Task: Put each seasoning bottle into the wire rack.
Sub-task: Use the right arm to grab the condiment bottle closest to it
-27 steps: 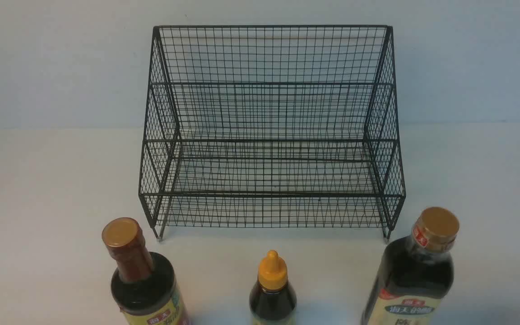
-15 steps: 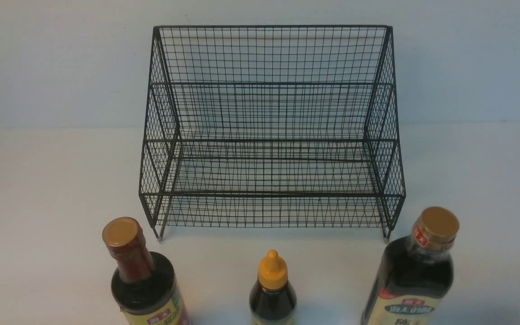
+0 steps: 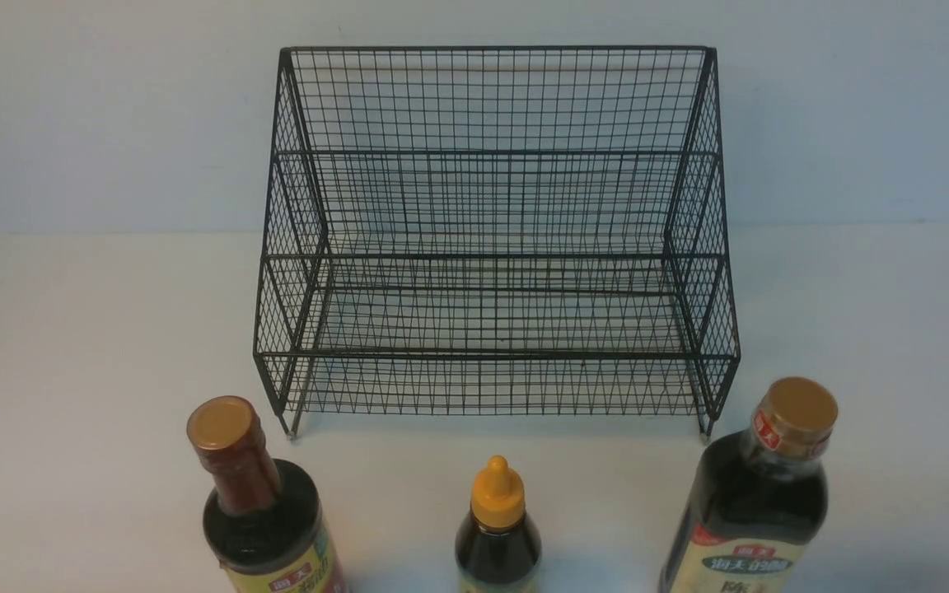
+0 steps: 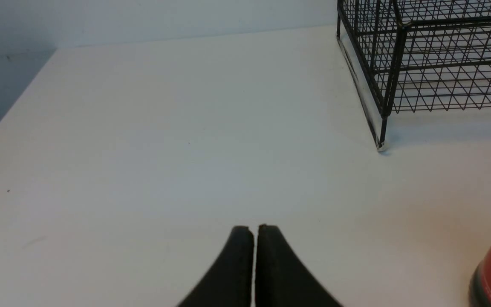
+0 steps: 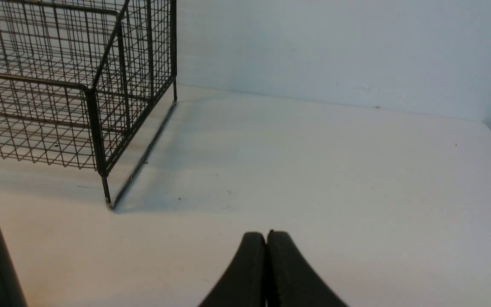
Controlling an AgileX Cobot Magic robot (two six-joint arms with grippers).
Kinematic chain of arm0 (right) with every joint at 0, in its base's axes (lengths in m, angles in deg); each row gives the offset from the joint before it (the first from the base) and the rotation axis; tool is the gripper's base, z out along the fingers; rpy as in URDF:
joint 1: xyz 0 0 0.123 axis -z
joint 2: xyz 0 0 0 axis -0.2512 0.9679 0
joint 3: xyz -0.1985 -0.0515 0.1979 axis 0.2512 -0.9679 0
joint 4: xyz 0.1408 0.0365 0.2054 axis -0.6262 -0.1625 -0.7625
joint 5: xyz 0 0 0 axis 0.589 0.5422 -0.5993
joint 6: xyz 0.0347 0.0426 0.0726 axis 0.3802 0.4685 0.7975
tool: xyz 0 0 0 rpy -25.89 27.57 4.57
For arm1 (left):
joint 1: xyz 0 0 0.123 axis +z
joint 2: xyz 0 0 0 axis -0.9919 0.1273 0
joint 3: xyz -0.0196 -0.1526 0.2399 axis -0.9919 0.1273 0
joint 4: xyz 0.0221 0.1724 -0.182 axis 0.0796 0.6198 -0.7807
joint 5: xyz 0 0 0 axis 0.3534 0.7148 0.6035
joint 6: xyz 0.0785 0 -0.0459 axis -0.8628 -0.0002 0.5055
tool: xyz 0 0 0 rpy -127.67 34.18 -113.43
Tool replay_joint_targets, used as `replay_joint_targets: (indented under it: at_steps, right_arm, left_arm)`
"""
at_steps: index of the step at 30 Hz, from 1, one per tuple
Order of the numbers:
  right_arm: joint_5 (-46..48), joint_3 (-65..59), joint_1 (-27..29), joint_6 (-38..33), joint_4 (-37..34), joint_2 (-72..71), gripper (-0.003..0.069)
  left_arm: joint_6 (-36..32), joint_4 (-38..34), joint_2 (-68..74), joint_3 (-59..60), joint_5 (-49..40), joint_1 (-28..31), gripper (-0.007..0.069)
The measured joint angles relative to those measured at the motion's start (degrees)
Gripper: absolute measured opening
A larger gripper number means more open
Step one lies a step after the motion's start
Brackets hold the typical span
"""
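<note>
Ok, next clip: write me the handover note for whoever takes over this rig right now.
Left gripper: shut, holding nothing.
Right gripper: shut, holding nothing.
Wire rack: nothing on either tier.
Bottles: all three upright on the table in front of the rack: red-necked gold-capped bottle on the left, small yellow-nozzle bottle in the middle, gold-capped cream-labelled bottle on the right.
Done: nothing yet.
Left: all three bottles into the rack.

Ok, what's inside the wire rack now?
Nothing: both tiers of the wire rack show bare through the mesh, no corner hidden. The seasoning bottles stand in front of it.
</note>
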Motion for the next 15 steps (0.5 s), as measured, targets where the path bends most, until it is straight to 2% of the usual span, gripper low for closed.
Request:
replay_joint_targets:
  at_steps: [11, 12, 13, 15]
  right_arm:
    - [0.0, 0.0, 0.0, 0.1, -0.4, 0.0, -0.0015]
    - [-0.1, 0.0, 0.0, 2.1, -4.1, 0.0, -0.0015]
    - [-0.2, 0.0, 0.0, 2.4, -4.1, 0.0, -0.0015]
    - [-0.7, -0.1, 0.0, 7.9, -15.7, 0.0, -0.0015]
  left_arm:
    - [0.0, 0.0, 0.0, 0.0, 0.0, 0.0, -0.0004]
    - [0.0, 0.0, 0.0, 0.0, 0.0, 0.0, -0.0004]
    - [0.0, 0.0, 0.0, 0.0, 0.0, 0.0, -0.0004]
    - [0.0, 0.0, 0.0, 0.0, -0.1, 0.0, -0.0004]
